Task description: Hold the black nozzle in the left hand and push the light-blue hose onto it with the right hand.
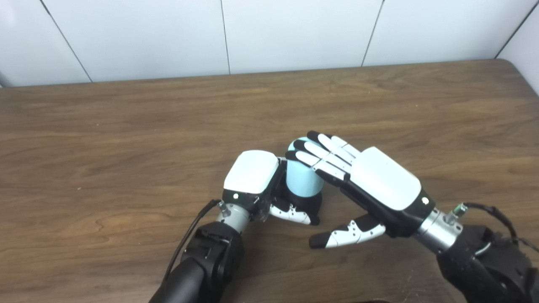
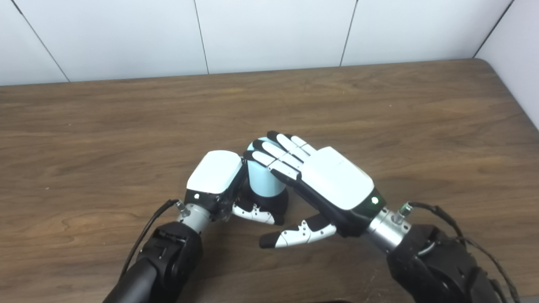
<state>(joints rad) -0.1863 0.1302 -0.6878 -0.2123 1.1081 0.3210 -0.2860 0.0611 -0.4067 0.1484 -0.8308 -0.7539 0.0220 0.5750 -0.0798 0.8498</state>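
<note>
A light-blue hose piece (image 1: 300, 179) stands upright on the black nozzle (image 1: 307, 203) near the middle of the wooden table (image 1: 126, 126). My left hand (image 1: 257, 185) is wrapped around the nozzle's base, its thumb curling across the front. My right hand (image 1: 362, 176) is open with flat, straight fingers (image 1: 320, 153) resting on top of the hose; its thumb (image 1: 345, 235) sticks out low and free. The nozzle's far side is hidden behind the hose and hands.
The table's back edge meets a white panelled wall (image 1: 294, 33). The table's rounded right corner (image 1: 516, 69) lies at the far right. Black cables loop off both wrists (image 1: 191, 229).
</note>
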